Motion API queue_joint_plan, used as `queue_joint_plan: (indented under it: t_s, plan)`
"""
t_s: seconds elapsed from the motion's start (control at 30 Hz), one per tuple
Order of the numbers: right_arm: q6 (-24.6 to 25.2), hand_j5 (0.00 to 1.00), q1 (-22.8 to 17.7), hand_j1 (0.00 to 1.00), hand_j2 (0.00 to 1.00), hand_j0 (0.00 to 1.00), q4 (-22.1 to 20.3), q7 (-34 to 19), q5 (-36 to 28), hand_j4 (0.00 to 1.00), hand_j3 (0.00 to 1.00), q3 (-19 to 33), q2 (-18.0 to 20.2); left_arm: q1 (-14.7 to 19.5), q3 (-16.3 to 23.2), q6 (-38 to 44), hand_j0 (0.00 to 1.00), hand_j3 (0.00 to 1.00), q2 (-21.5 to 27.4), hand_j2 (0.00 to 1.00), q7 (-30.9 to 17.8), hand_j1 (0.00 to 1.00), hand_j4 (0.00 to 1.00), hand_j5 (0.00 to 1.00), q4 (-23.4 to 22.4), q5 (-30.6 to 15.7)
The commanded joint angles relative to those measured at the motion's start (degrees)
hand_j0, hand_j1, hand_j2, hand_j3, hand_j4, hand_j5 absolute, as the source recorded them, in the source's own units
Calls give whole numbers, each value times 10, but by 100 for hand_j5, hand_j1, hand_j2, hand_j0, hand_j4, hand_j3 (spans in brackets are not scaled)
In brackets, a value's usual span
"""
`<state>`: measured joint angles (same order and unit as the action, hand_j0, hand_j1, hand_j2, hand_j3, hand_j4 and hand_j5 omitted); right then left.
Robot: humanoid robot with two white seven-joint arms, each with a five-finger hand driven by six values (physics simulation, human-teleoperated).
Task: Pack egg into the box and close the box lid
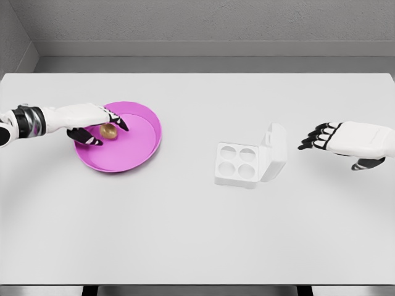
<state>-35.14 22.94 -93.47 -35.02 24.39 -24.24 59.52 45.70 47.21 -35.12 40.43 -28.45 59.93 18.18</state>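
Note:
A brown egg (109,131) lies in the left part of a pink round plate (142,139) on the white table. My left hand (102,127) reaches in from the left over the plate, its fingers and thumb spread around the egg but not visibly closed on it. A white egg box (237,164) with four empty round wells sits right of centre, its lid (274,151) standing open on the right side. My right hand (321,138) hovers right of the box lid, fingers relaxed and holding nothing.
The white table (197,234) spans the whole view, with a grey wall behind its far edge and the front edge near the bottom of the picture.

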Motion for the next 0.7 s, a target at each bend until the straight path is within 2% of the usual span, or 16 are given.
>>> queue_joint_plan:
  t_s: [0.0,0.23,0.37,0.63,0.67]
  plan:
    - [1,100,0,100,100,100,-14,0,-2,100,100,1,9,0,0,1,75,75,0,75,-3,75,75,75,-3,-2]
    - [1,100,-2,100,100,100,-16,0,-2,100,100,1,9,0,-1,1,75,75,-1,75,-4,75,75,75,-10,-2]
    - [1,100,-2,100,100,100,-16,0,-2,100,100,1,10,2,-2,1,70,70,-18,70,-5,70,70,70,-21,17]
    - [1,100,-2,100,100,100,-16,0,-2,100,100,1,10,4,-7,1,70,70,-20,70,-5,70,70,70,-42,17]
    - [1,100,-2,100,100,100,-16,0,-2,100,100,1,9,7,-7,1,67,67,-20,67,-5,67,67,67,-45,17]
